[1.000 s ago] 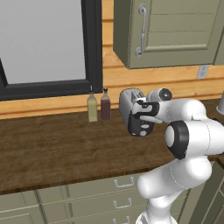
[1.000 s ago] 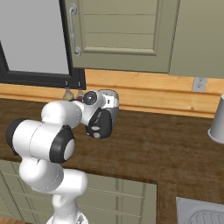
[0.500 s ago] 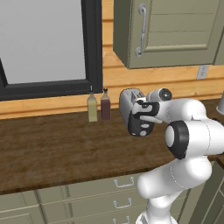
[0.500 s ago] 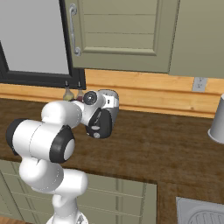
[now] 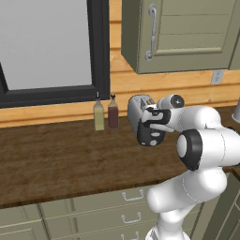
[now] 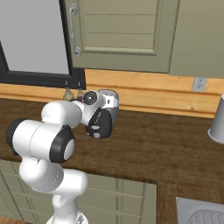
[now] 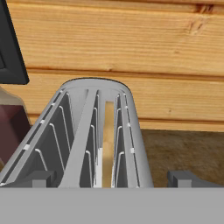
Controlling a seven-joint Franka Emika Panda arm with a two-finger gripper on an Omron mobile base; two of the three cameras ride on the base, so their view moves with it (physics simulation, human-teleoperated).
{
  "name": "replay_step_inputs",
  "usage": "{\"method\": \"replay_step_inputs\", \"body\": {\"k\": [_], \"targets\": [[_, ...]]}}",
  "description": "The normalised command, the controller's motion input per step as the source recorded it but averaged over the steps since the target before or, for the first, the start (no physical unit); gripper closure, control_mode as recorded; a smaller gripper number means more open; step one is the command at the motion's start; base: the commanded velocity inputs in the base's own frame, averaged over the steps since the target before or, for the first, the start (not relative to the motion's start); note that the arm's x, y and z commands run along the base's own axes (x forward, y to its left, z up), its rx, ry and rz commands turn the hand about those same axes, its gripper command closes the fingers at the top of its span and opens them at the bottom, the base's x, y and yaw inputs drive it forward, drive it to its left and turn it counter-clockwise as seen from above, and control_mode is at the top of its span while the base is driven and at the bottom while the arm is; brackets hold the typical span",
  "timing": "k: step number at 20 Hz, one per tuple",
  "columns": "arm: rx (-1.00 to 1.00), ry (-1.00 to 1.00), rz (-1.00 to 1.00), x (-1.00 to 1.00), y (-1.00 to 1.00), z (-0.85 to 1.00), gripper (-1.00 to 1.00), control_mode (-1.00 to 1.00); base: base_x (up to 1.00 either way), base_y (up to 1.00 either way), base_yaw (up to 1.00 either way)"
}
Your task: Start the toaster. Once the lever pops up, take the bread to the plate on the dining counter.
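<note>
No legible text, seemingly, anywhere

The toaster [image 7: 94, 140] holds the bread [image 7: 108, 144] in its right slot.
</note>
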Motion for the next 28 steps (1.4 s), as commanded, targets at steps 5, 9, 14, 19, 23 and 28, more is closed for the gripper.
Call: {"method": "replay_step_inputs", "body": {"k": [5,9,14,19,23,28], "targets": [[0.00,0.00,0.00,0.00,0.00,0.00,-1.00,-1.00,0.00,0.00,0.00],[0.00,0.00,0.00,0.00,0.00,0.00,-1.00,-1.00,0.00,0.00,0.00],[0.00,0.00,0.00,0.00,0.00,0.00,-1.00,-1.00,0.00,0.00,0.00],[0.00,0.00,0.00,0.00,0.00,0.00,-1.00,-1.00,0.00,0.00,0.00],[0.00,0.00,0.00,0.00,0.00,0.00,-1.00,-1.00,0.00,0.00,0.00],[0.00,0.00,0.00,0.00,0.00,0.00,-1.00,-1.00,0.00,0.00,0.00]]}}
